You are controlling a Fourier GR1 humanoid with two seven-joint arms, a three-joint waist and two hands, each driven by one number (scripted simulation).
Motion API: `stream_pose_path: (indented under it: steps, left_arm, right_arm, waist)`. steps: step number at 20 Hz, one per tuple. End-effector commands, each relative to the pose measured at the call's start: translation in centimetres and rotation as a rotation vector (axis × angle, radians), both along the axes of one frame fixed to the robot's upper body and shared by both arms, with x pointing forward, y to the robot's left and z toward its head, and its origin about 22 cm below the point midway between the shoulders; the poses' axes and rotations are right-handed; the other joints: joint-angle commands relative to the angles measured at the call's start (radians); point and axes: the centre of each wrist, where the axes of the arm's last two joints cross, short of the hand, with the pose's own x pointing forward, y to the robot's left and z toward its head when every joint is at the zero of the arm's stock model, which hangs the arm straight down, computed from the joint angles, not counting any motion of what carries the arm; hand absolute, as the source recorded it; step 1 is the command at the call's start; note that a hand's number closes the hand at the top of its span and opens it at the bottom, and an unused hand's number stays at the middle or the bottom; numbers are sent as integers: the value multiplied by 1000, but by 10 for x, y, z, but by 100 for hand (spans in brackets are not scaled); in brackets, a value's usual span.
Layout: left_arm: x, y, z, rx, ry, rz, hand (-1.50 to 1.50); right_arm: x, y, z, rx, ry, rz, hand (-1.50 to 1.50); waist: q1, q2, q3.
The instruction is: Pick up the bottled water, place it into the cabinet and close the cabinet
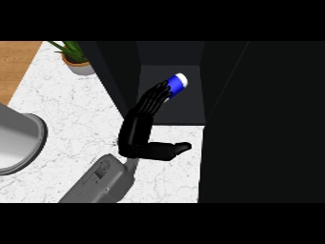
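Note:
The bottled water (178,82), white with a blue band, is inside the dark cabinet (170,107) on its grey shelf, tilted with the base toward the upper right. My left hand (138,128) reaches into the cabinet opening. Its straight fingers (157,96) end right at the bottle's blue band, while the thumb sticks out to the right over the counter. The hand is open, with nothing curled round the bottle. A tall dark panel (270,124), apparently the cabinet's door or side, fills the right of the view. My right hand does not show.
A large grey cylinder (10,138) lies at the left edge on the white marble counter (73,114). A potted plant (76,57) stands at the back left beside the cabinet. A strip of wood (3,62) shows at the far left.

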Motion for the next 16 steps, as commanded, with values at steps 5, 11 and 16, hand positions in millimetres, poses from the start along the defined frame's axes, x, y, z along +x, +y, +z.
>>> stream_pose_path:
  steps: [5, 11, 16]
  left_arm:
    - [-52, 41, 0, -18, 68, -28, 150]
    - [-74, 104, -1, -1, 41, 56, -150]
    - [-83, 126, 15, -20, 35, 131, -150]
  right_arm:
    - [-4, -6, 30, -181, 11, 247, 150]
    - [-1, 5, 33, -209, -54, 415, 150]
    - [-5, 14, 47, -209, -97, 476, 150]
  waist:
    - [10, -2, -1]
    - [10, -3, -2]
    - [-5, -5, -2]
